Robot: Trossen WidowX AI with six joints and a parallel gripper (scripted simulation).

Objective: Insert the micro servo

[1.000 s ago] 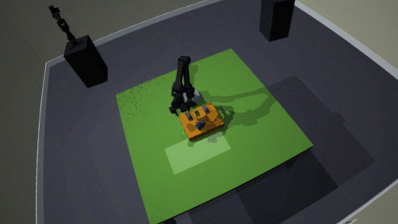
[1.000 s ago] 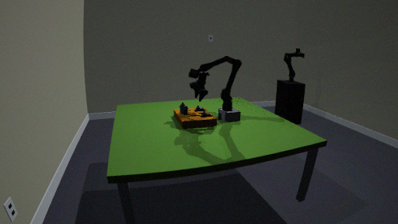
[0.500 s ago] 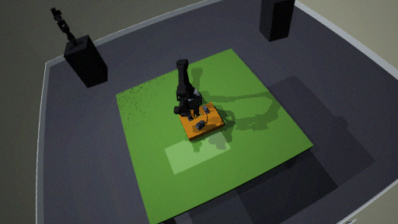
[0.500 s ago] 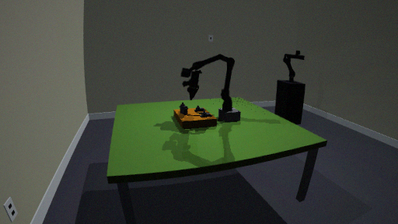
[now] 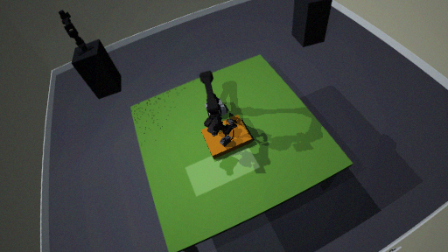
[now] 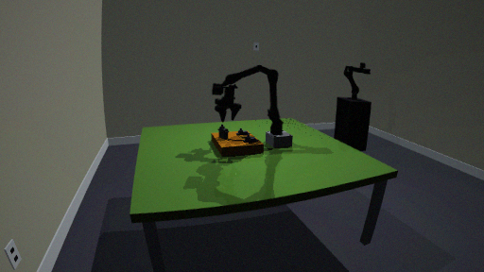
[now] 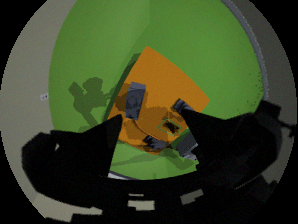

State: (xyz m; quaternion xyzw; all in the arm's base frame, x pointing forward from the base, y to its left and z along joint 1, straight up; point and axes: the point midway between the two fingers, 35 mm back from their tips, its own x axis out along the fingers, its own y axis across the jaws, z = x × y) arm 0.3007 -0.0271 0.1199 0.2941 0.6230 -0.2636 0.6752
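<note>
A green-topped table (image 6: 302, 175) on dark legs stands in the middle of a dim room, on a dark grey floor (image 6: 425, 222). Behind the table rise plain olive-grey walls (image 6: 165, 71) with a pale baseboard (image 6: 71, 212) along their foot. A small white plate (image 6: 255, 45), perhaps a switch, sits high on the back wall above the table; a white wall outlet (image 6: 12, 253) sits low on the left wall. Two black pedestals (image 5: 96, 67) stand beyond the table's far corners. Hard shadows (image 6: 222, 181) fall across the tabletop.
</note>
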